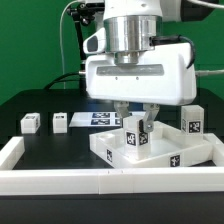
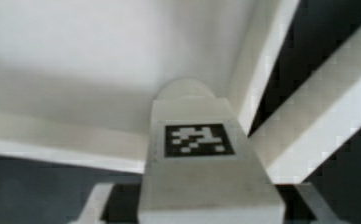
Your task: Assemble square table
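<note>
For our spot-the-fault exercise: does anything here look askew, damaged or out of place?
Nothing stands out. The tool holds one leg post over the square table slab; two more leg posts lie loose at the exterior view's left.

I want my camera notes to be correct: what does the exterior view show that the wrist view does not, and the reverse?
Only the exterior view: the gripper from outside, shut on a leg post; two loose posts and the marker board on the black table; another post on the square table slab toward that view's right; the low white wall. Only the wrist view: a close look at one tag on the held post. Both: that leg post and the slab.
</note>
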You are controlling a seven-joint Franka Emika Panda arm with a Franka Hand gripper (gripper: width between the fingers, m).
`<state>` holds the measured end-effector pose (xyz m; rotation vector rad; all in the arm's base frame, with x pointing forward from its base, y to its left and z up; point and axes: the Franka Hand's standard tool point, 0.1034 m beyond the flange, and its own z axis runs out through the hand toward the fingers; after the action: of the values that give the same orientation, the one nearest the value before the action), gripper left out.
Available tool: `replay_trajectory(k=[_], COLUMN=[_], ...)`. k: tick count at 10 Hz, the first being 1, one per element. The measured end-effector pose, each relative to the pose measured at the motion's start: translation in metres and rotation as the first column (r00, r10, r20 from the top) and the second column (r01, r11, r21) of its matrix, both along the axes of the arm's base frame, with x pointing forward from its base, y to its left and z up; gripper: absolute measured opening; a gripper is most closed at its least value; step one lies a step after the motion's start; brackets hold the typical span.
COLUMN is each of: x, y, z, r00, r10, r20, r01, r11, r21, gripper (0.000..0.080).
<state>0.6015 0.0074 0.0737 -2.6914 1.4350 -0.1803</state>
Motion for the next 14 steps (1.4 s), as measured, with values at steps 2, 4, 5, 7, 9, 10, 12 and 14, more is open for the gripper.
replay_trajectory(k=[2, 4, 5, 7, 9, 10, 12, 14], x=[0.0, 0.0007, -0.0002, -0.0011, -0.001, -0.001, -0.0011, -0.0011], y=[0.0026, 0.0009, 0.0002, 0.0002, 0.001, 0.0008, 0.0005, 0.0037], z=[-0.0017, -0.0018, -0.0019, -0.0019, -0.0019, -0.0019, -0.0018, -0.0003], r00=[0.981, 0.933, 0.903, 0.849, 0.847, 0.858, 0.913, 0.962], r10=[-0.194, -0.36, -0.428, -0.526, -0.53, -0.512, -0.407, -0.273], r20=[-0.008, -0.016, -0.025, -0.044, -0.045, -0.043, -0.035, -0.025], r01=[0.194, 0.361, 0.429, 0.528, 0.531, 0.514, 0.408, 0.273], r11=[0.981, 0.932, 0.902, 0.847, 0.845, 0.856, 0.912, 0.961], r21=[0.023, 0.041, 0.047, 0.059, 0.063, 0.061, 0.048, 0.035], gripper=[0.0294, 0.0295, 0.0297, 0.0297, 0.0408, 0.0543, 0.063, 0.0644])
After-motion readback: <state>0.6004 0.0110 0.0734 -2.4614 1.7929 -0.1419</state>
